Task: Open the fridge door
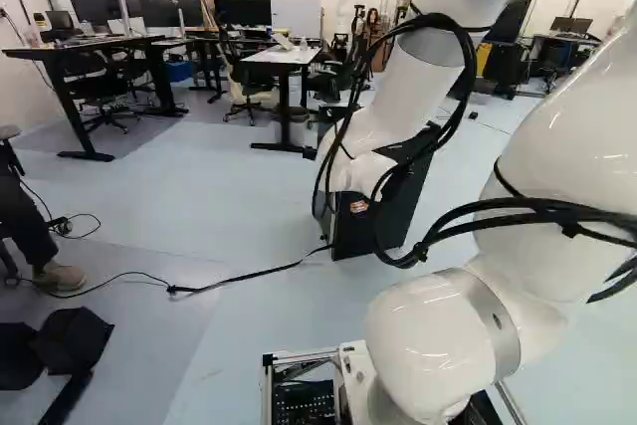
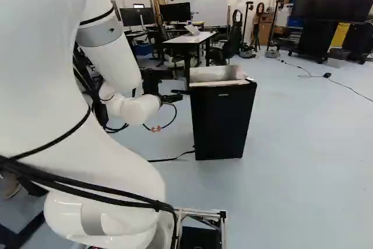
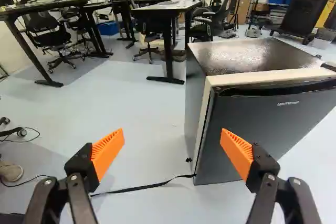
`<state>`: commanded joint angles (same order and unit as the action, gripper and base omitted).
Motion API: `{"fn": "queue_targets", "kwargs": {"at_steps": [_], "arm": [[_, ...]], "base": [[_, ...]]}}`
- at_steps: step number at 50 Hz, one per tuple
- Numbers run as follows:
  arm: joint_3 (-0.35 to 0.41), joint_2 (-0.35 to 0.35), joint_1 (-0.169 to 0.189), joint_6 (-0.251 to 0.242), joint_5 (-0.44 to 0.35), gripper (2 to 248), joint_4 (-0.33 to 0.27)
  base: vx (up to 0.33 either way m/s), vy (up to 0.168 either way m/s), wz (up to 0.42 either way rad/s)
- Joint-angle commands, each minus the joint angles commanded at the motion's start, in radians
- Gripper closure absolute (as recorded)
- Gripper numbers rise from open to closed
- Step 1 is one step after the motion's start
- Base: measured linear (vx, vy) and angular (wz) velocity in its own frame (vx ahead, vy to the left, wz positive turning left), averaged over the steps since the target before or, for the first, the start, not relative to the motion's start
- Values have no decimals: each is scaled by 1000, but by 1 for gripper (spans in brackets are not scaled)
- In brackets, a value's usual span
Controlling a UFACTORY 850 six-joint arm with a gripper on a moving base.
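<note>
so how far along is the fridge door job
Not done yet: the pincer is open and near the fridge, though the door lies off to one side, beyond one orange pad. In hand: nothing between the pads; at most it's lining up. Left: getting hold of the door's edge and swinging it out, as it looks shut.
</note>
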<state>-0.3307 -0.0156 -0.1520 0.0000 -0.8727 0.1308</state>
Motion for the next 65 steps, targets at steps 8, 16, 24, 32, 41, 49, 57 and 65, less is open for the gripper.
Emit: {"fn": "queue_targets", "kwargs": {"at_steps": [8,16,24,32,41,49,57,65], "arm": [[-35,35,-21,0,-4,3,43],[-68,66,-42,0,-13,3,90],[-95,91,-62,0,-23,3,139],[-121,116,-83,0,-33,3,187],[-158,150,-104,0,-45,3,242],[-196,191,-121,0,-55,3,290],[-240,246,-132,0,-65,3,339],[-286,305,-140,0,-76,3,388]], "base": [[0,0,0],[0,0,0],[0,0,0],[0,0,0],[0,0,0],[0,0,0],[0,0,0],[0,0,0]]}}
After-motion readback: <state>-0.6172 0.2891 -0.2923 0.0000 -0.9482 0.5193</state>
